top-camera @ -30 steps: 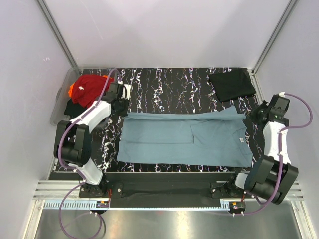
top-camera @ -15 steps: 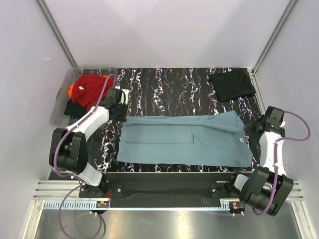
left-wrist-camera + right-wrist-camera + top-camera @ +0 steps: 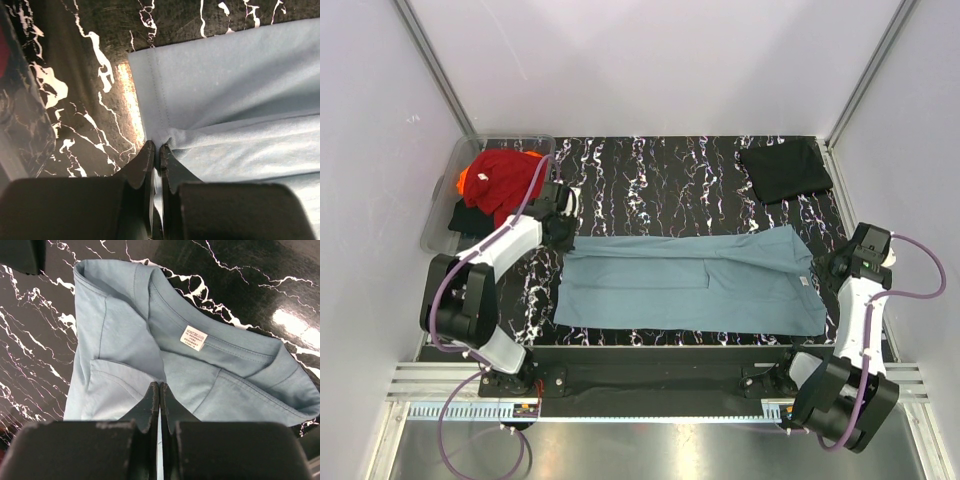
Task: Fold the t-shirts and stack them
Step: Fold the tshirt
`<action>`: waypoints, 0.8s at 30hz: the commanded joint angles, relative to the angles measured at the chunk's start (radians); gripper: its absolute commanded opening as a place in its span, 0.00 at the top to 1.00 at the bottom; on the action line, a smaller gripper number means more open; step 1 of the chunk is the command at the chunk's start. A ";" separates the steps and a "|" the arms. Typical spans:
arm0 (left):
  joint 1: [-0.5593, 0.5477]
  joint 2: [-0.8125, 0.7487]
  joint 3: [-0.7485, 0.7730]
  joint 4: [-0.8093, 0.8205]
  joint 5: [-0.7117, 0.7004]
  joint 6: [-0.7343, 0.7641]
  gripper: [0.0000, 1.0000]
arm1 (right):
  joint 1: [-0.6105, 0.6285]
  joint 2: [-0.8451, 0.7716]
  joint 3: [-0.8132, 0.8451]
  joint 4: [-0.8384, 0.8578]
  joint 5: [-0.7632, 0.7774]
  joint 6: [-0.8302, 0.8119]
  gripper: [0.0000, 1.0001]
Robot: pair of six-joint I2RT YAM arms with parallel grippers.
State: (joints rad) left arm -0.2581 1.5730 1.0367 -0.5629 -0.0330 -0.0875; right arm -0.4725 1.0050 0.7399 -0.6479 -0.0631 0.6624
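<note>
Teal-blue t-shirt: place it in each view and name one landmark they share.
Top external: teal-blue t-shirt partly folded, lower centre.
Left wrist: its hemmed corner upper middle, cloth filling the right.
Right wrist: collar end with white neck label, centre.
Shared landmark: black white-veined tabletop.
</note>
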 commanded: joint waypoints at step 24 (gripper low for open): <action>-0.021 -0.194 -0.023 -0.092 -0.189 -0.026 0.65 | -0.008 -0.184 0.097 -0.173 -0.130 0.008 0.70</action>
State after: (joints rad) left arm -0.2764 1.4719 0.9810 -0.6258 -0.1211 -0.1097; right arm -0.4744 0.8478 0.7288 -0.7887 -0.1059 0.6746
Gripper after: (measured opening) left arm 0.319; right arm 0.300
